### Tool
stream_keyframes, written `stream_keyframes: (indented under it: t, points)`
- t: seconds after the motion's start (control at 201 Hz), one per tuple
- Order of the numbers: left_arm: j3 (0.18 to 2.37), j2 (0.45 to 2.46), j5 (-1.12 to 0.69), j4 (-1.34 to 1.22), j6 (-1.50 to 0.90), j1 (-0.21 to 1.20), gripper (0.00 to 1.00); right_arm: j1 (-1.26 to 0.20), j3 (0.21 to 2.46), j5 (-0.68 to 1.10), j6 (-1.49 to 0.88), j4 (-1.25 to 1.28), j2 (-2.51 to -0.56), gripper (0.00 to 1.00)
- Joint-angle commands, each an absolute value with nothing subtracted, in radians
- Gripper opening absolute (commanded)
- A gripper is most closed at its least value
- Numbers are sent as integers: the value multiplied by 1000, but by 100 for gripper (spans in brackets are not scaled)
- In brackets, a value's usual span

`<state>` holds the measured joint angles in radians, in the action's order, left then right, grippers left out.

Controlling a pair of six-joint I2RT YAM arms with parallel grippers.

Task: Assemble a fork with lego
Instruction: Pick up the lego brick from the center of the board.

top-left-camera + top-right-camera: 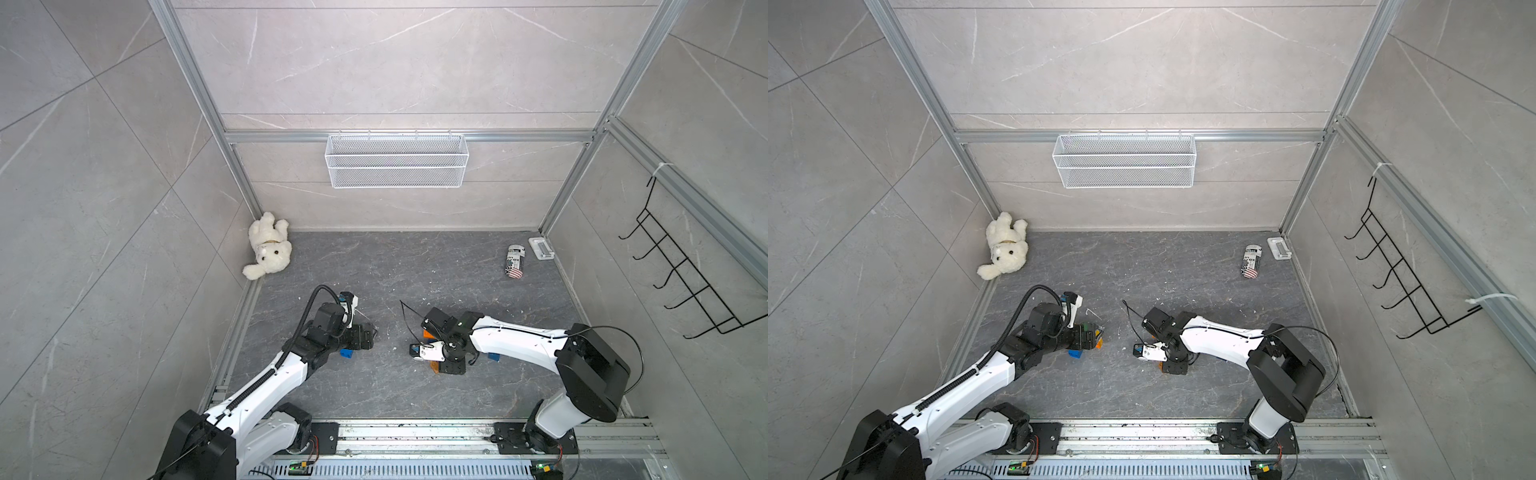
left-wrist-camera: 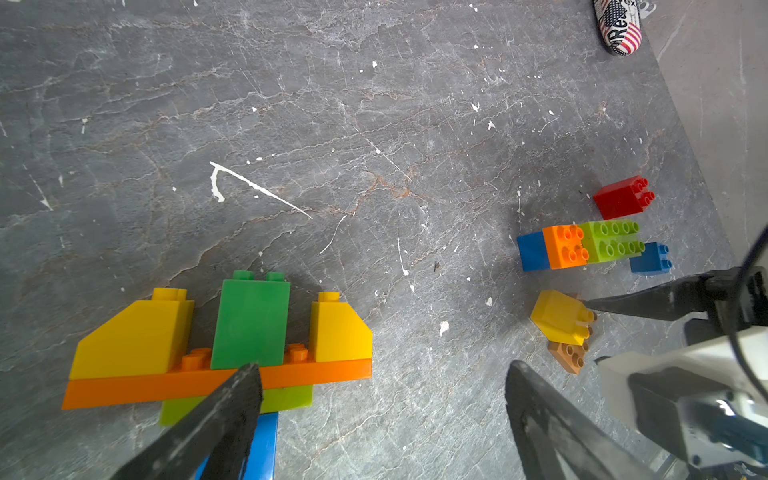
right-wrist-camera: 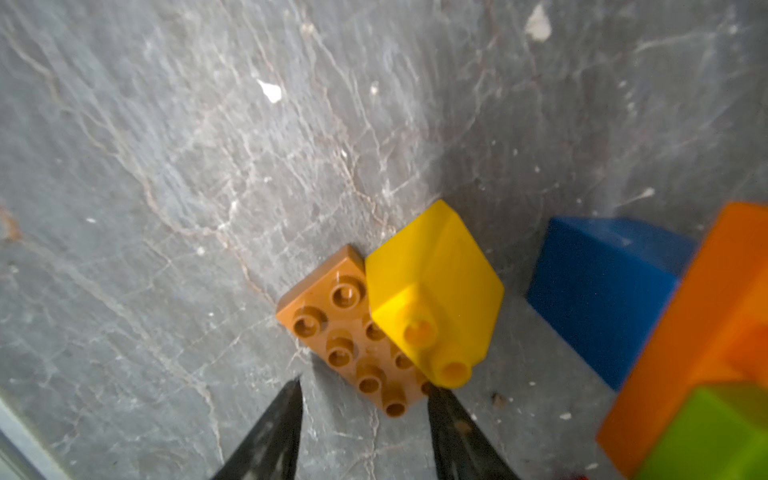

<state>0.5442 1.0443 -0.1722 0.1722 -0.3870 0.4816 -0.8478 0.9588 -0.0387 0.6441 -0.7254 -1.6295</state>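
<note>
At lower centre the half-open right gripper (image 3: 365,384) straddles the unheld brown plate (image 3: 345,328), likely light, stiff, slick, best pinched across its flat sides; the left gripper (image 2: 381,366) gapes empty.

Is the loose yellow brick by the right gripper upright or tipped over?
Upright: the yellow brick stands on its base, its studs pointing up rather than sideways.

In both top views the right arm (image 1: 519,336) covers the loose lego (image 1: 434,367), showing only slivers. The left arm (image 1: 291,365) hides nearly all the fork (image 1: 1098,337). In the left wrist view one finger (image 2: 232,411) of the left pincer (image 2: 381,366) masks the blue handle brick (image 2: 266,440), cut off at the edge; the can (image 2: 619,29) is cropped too. In the right wrist view the orange brick (image 3: 698,340) and lime brick (image 3: 715,436) are blurred.
</note>
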Motion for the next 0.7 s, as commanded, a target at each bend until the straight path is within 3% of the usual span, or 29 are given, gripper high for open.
stream_keyframes:
  t: [0.0, 0.264, 0.458, 0.697]
  points:
    - [593, 1074, -208, 153, -360, 476, 94, -836, 951, -47, 651, -673, -1648, 53]
    - [602, 1115, -220, 133, -367, 476, 94, -828, 929, -16, 642, -656, -1689, 52]
    - [594, 1097, -212, 143, -373, 476, 94, -844, 974, 75, 536, -716, -1720, 38]
    - [572, 1039, -209, 164, -385, 474, 94, -930, 953, 99, 380, -655, -1703, 35]
